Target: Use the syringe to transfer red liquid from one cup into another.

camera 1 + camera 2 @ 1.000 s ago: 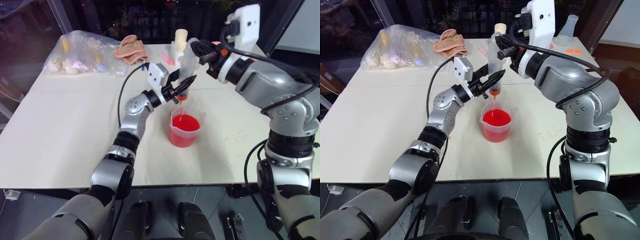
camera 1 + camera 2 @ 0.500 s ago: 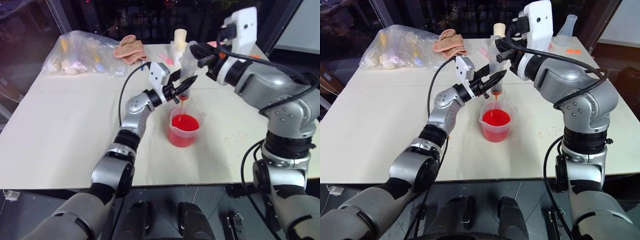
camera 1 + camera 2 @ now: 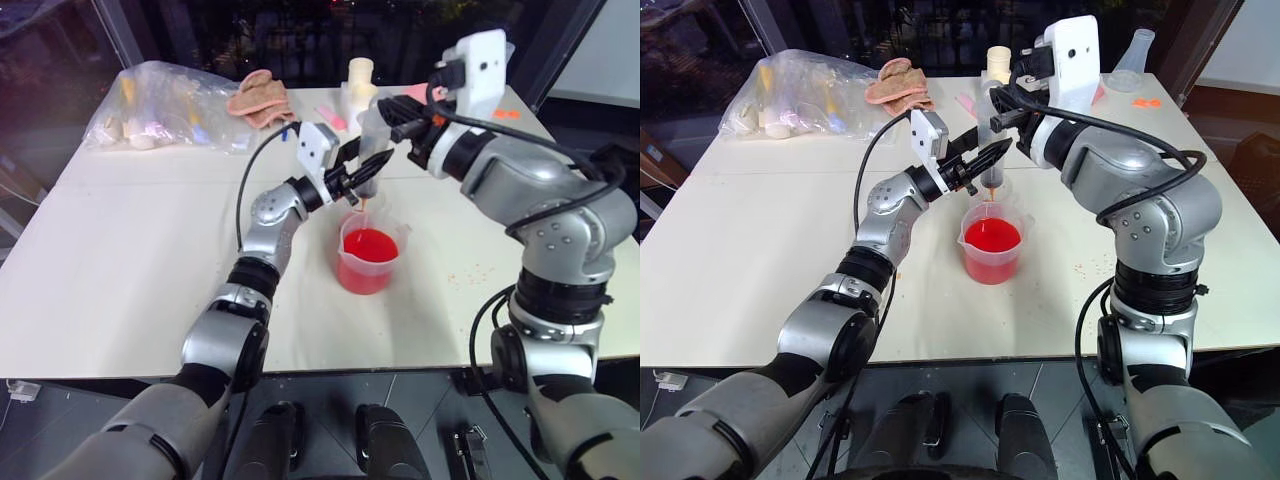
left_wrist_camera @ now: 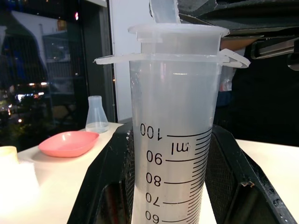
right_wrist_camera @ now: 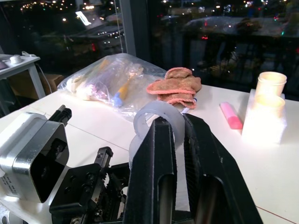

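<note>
Standing upright over the table, the syringe is held between both grippers, its orange tip pointing down just above the mouth of the beaker. The left gripper is clamped on the lower barrel, its black fingers pressed against either side of the clear graduated wall. The right gripper is closed on the white plunger head at the top of the syringe, with one finger to each side of the disc. The barrel appears clear and colourless in the left wrist view, with the printed scale legible up to the top mark. The beaker stands on the table directly beneath the tip and holds the red liquid to well over half its height. The tip does not touch the liquid. Toward the far edge of the table lie a clear plastic bag of items, a crumpled pinkish cloth and a pink marker-like object. A pink shallow dish and a conical flask sit well apart from the beaker.
</note>
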Controlling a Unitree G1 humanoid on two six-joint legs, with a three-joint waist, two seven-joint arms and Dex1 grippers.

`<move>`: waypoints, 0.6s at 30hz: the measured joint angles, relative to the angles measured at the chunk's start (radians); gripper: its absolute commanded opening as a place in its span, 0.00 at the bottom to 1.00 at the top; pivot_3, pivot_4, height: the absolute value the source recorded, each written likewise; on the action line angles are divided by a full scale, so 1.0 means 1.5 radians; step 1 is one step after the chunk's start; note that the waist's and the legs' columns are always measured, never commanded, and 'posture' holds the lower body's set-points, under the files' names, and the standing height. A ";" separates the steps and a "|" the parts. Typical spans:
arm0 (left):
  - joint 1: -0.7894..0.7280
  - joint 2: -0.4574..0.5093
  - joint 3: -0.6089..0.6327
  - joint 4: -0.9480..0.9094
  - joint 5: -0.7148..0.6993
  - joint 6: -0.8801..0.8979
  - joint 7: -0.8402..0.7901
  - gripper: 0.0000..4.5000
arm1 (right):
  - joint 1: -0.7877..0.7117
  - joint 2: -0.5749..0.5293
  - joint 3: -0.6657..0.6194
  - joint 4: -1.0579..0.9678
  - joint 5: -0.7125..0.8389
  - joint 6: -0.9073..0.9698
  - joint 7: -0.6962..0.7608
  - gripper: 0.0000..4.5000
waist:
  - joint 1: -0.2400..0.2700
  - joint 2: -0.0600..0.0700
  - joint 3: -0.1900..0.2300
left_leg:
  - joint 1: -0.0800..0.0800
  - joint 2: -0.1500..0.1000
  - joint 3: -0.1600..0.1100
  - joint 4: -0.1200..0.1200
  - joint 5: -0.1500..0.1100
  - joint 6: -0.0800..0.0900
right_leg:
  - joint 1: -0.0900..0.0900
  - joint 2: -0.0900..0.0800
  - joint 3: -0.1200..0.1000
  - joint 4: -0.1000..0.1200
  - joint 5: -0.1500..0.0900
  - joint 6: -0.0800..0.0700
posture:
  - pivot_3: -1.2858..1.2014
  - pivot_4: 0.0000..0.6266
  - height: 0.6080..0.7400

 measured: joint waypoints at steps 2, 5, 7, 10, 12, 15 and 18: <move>0.000 0.000 0.000 0.000 0.000 0.000 0.000 0.33 | 0.004 0.003 0.000 -0.006 -0.007 0.000 0.001 0.03 | 0.000 0.000 0.000 | 0.000 0.000 0.000 0.000 0.000 0.000 | 0.000 0.000 0.000 0.000 0.000 0.000 | 0.52 0.24 1.00; 0.000 0.001 0.000 0.000 0.000 0.008 0.000 0.33 | 0.012 0.008 0.000 -0.013 -0.016 0.000 0.004 0.03 | 0.000 0.000 0.000 | 0.000 0.000 0.000 0.000 0.000 0.000 | 0.000 0.000 0.000 0.000 0.000 0.000 | 0.52 0.24 1.00; 0.000 0.000 0.000 0.000 0.000 0.013 0.000 0.33 | 0.015 0.011 0.000 -0.016 -0.025 0.000 0.006 0.03 | 0.000 0.000 0.000 | 0.000 0.000 0.000 0.000 0.000 0.000 | 0.000 0.000 0.000 0.000 0.000 0.000 | 0.52 0.24 1.00; 0.000 0.000 0.001 0.000 0.000 0.015 0.001 0.33 | 0.016 0.012 0.000 -0.018 -0.029 0.000 0.014 0.18 | 0.000 0.000 0.000 | 0.000 0.000 0.000 0.000 0.000 0.000 | 0.000 0.000 0.000 0.000 0.000 0.000 | 0.52 0.24 1.00; 0.000 0.002 0.009 0.000 -0.001 0.021 0.004 0.33 | 0.016 0.018 0.001 -0.024 -0.022 0.006 0.036 0.37 | -0.003 0.000 0.000 | 0.000 0.000 0.000 0.000 0.000 0.000 | 0.000 0.000 0.000 0.000 0.000 0.000 | 0.52 0.24 1.00; -0.001 0.002 0.015 -0.002 -0.003 0.028 0.004 0.33 | 0.015 0.014 0.000 -0.036 -0.010 0.023 0.059 0.60 | -0.003 0.000 0.000 | 0.000 0.000 0.000 0.000 0.000 0.000 | 0.000 0.000 0.000 0.000 0.000 0.000 | 0.52 0.24 1.00; -0.003 0.001 0.021 -0.021 -0.017 0.050 0.006 0.33 | 0.007 -0.015 -0.019 -0.048 0.007 0.053 0.076 0.60 | 0.001 0.000 0.000 | 0.000 0.000 0.000 0.000 0.000 0.000 | 0.000 0.000 0.000 0.000 0.000 0.000 | 0.52 0.24 1.00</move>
